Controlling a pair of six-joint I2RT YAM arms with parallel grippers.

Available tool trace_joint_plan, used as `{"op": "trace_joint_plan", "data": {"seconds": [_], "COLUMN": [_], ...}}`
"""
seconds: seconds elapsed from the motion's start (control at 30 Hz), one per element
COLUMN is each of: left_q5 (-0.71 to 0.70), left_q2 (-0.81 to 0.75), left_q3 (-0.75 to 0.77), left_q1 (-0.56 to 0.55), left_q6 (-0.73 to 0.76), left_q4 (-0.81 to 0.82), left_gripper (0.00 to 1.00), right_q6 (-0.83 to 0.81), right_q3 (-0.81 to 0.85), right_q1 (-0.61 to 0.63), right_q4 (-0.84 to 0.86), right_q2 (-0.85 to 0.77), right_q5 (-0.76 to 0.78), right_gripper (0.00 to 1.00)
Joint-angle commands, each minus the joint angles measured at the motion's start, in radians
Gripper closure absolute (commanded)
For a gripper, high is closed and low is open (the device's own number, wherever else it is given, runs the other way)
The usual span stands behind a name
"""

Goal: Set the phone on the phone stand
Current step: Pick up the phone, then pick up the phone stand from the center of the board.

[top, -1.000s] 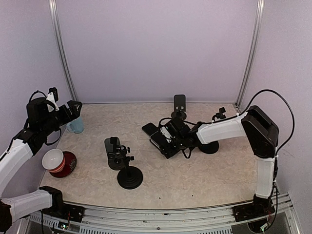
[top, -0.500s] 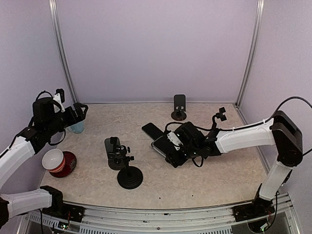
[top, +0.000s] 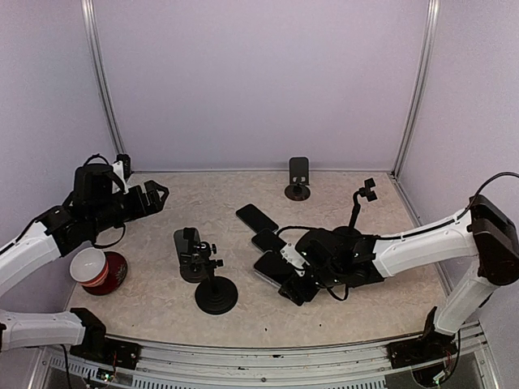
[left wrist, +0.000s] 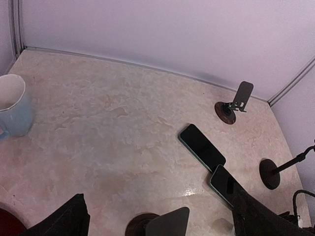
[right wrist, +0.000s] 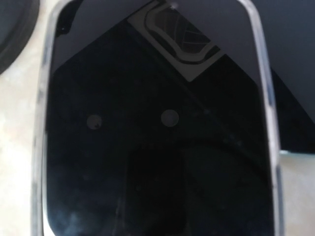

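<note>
**Right claw pulls back with a phone; left arm swings in**

Over the last second your right claw point(top: 290, 279) comes away from the middle of the table point(top: 349, 316) toward the near edge. The silver-rimmed phone point(top: 269, 267) travels with it. That move uncovers a second phone point(top: 268, 240) lying flat where the claw was, just beside a third phone point(top: 257, 217) that has not shifted.

In the right wrist view the phone point(right wrist: 157, 147) fills the frame. Bare table and the edge of another phone show past its rim, so it reads as raised off the surface. The fingers are out of that view, but the jaws stand fairly wide and unchanged. Judge it a grip across the phone's width.

Your left claw point(top: 156, 196) is spread fully and carries nothing. It has swung in from the left wall and now looks out across the table.

For the task, the pick looks done and the carry is just beginning. The phone is not on any stand:
- The clamp stand point(top: 195, 253) is nearest, to the claw's left.
- The folding stand point(top: 298, 172) sits at the back.
- The pole stand point(top: 362, 198) is behind the right arm.

You cannot yet tell which one is meant.
</note>
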Motion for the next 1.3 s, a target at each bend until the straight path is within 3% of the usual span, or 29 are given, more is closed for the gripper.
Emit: {"op": "trace_joint_plan", "data": {"seconds": [0.0,0.57,1.27], "left_q5": [-0.063,-0.205,-0.23], "left_q2": [0.018,0.265,0.395], "left_q3": [-0.022,-0.022,-0.03], "left_q1": [-0.083,-0.264,-0.275], "left_q6": [-0.094,-0.222,-0.225], "left_q4": [-0.022,-0.035,0.027], "left_gripper": [0.01,0.01,0.02], "right_q6": [0.035,0.067,0.069], "right_q3": [-0.019,-0.091,-0.09], "right_q1": [0.013,0.018,0.019], "right_q4": [0.104,0.12,0.111], "right_q2": [-0.108,-0.181,-0.182], "right_q5": [0.026,0.056,0.064], "right_gripper": [0.55,0.55,0.55]}}
